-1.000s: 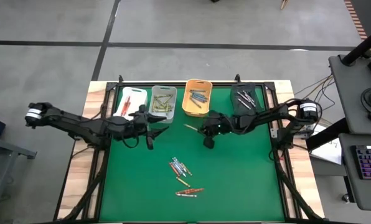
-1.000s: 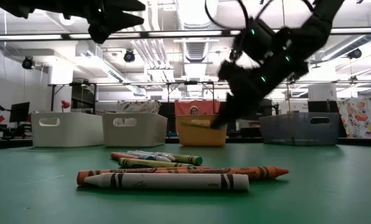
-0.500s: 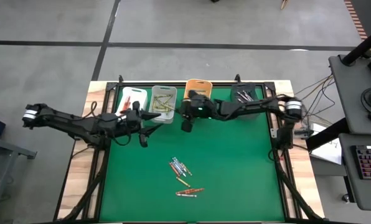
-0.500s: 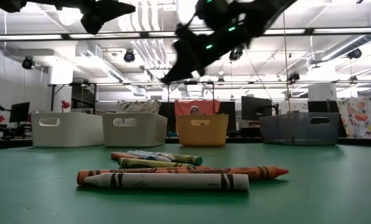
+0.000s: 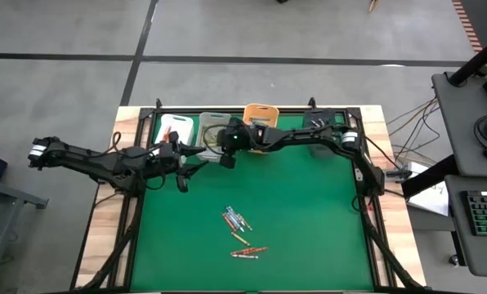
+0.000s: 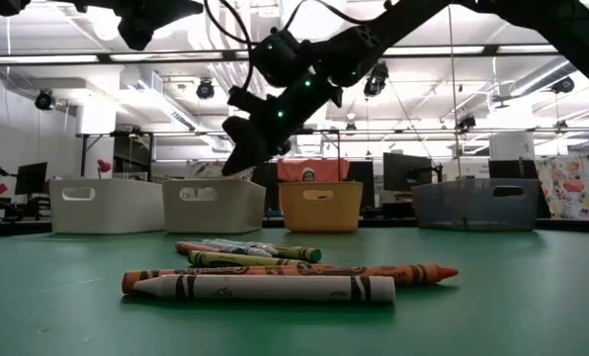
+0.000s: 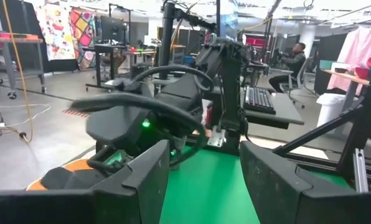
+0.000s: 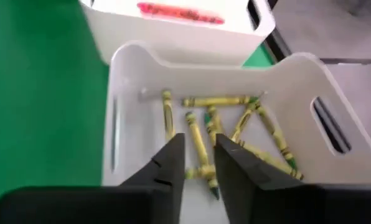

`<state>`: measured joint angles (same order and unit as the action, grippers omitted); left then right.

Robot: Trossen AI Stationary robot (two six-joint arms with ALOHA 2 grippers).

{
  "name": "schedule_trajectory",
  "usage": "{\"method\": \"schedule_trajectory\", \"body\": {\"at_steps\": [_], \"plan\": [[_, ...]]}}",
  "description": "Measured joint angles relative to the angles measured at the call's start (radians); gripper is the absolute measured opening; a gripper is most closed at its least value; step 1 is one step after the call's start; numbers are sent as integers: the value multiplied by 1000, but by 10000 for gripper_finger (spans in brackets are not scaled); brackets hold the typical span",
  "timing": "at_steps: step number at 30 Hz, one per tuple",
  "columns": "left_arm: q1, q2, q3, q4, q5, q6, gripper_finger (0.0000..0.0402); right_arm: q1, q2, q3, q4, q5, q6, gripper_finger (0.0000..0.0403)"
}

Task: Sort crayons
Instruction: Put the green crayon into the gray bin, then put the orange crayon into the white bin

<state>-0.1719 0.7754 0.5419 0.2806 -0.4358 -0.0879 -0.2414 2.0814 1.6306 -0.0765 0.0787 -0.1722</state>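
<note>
While the right gripper is hanging over the grey bin, we are looking down past its two dark fingers at a bunch of yellow crayons lying in the bottom of that bin. The fingers are standing a little apart, with a thin gap between them, and we are not seeing any crayon pinched there. The yellow crayons are lying under the gap and spreading out to one side of it, well below the fingertips. Just past the grey bin, the white bin is holding a red crayon. In the high view, the right arm is reaching across the back row of bins, past the orange bin and the black bin. The left gripper is waiting above the green table, near the front of the white and grey bins, and its two fingers are spread wide with nothing between them. In the middle of the table, more loose crayons are lying in a small pile, far from both grippers. In the low view we are seeing a white crayon at the front of that pile, with an orange crayon right behind it.
</note>
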Motion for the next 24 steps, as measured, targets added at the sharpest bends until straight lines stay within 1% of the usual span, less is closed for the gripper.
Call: {"method": "schedule_trajectory", "body": {"at_steps": [5, 10, 14, 17, 20, 24], "plan": [[-5, 4, 0, -37, 0, -13, 180, 1, 4, 18, 5, 0, 0, 125], [-6, 3, 0, -124, 2, -77, 180, 14, -65, 15, -76, -2, -3, 156], [-8, 14, 0, -214, 4, -148, 180, 41, -150, 1, -230, -3, -3, 161], [-14, 37, 0, -264, 13, -195, 180, 70, -220, -14, -357, -4, -3, 157], [-25, 75, 0, -276, 47, -222, 180, 104, -288, -32, -460, -4, 13, 148], [-54, 136, 0, -266, 112, -232, 180, 164, -365, -70, -550, -4, 50, 139]]}}
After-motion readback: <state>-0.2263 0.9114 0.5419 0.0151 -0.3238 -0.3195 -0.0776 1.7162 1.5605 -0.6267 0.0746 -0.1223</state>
